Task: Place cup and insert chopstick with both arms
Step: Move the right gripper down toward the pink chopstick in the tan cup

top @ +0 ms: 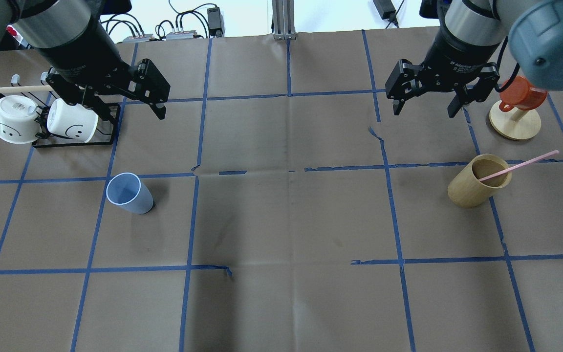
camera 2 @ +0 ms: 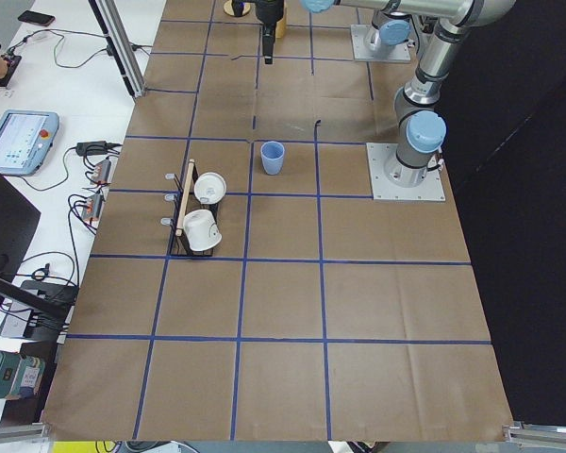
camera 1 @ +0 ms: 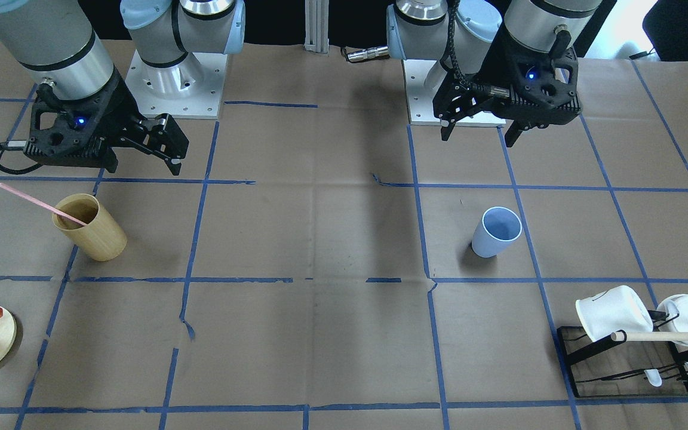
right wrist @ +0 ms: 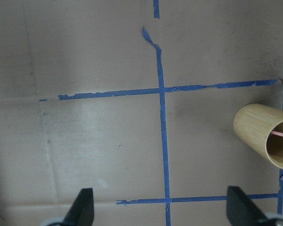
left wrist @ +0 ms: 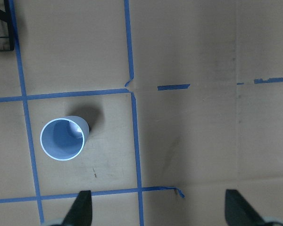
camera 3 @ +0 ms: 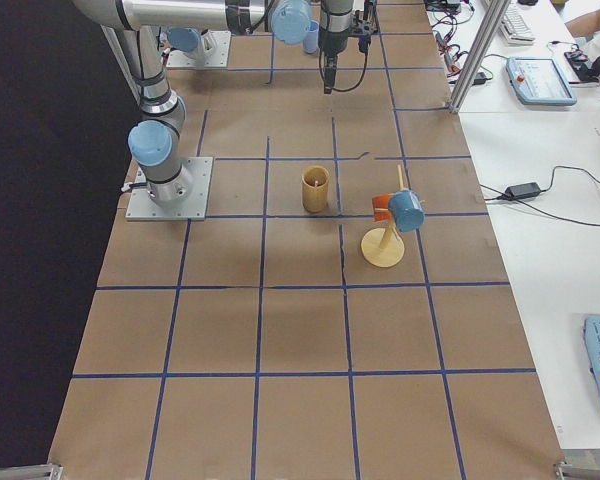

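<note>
The light blue cup [top: 130, 193] stands upright on the paper-covered table, also in the front view [camera 1: 496, 232] and the left wrist view [left wrist: 63, 138]. My left gripper [top: 132, 110] hovers open and empty above and behind it. The pink chopstick [top: 521, 166] leans inside a tan bamboo cup [top: 479, 181], its upper end sticking out over the rim; it also shows in the front view [camera 1: 39, 204]. My right gripper [top: 424, 111] hovers open and empty, behind and to the left of the bamboo cup. In the right wrist view the bamboo cup [right wrist: 266, 136] is at the right edge.
A black rack [top: 74, 142] with two white mugs [top: 15, 120] and a wooden dowel [top: 17, 89] stands at the far left, well below my left gripper. A wooden stand [top: 515, 122] carrying an orange cup [top: 521, 93] is at the far right.
</note>
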`<state>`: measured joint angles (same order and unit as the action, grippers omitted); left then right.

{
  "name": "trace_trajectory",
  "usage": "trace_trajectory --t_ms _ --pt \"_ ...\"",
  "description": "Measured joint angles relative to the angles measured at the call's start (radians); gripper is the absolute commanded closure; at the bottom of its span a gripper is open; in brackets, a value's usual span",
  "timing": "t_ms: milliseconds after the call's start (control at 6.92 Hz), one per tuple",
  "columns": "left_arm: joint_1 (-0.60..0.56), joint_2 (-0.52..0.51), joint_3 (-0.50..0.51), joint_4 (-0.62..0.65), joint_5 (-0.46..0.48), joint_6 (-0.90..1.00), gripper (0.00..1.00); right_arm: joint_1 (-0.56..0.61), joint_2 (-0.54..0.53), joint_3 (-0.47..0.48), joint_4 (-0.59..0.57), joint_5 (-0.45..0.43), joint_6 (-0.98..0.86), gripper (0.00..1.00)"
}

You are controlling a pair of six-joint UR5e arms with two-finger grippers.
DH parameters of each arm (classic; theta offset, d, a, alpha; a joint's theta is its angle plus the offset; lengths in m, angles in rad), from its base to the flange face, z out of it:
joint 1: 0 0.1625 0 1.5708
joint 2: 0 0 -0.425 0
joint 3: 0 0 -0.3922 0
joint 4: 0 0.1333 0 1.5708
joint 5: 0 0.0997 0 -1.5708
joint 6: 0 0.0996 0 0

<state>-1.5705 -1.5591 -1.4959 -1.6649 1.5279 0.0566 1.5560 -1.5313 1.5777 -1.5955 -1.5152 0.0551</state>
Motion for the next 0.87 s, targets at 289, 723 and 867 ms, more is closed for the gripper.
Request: trace_trajectory --t_ms 289,723,867 --pt "0.001 0.000 0.003 -0.012 -0.003 0.000 0.00 0.001 0.000 0.003 0.003 -0.004 0.007 0.00" --pt "0.001 0.001 0.005 -0.013 -0.006 0.000 0.00 -0.011 0.004 0.008 0.003 -0.002 -0.050 0.01" --pt "0.001 0.002 0.005 -0.013 -0.006 0.001 0.00 -0.046 -0.001 0.019 0.002 0.003 -0.177 0.01"
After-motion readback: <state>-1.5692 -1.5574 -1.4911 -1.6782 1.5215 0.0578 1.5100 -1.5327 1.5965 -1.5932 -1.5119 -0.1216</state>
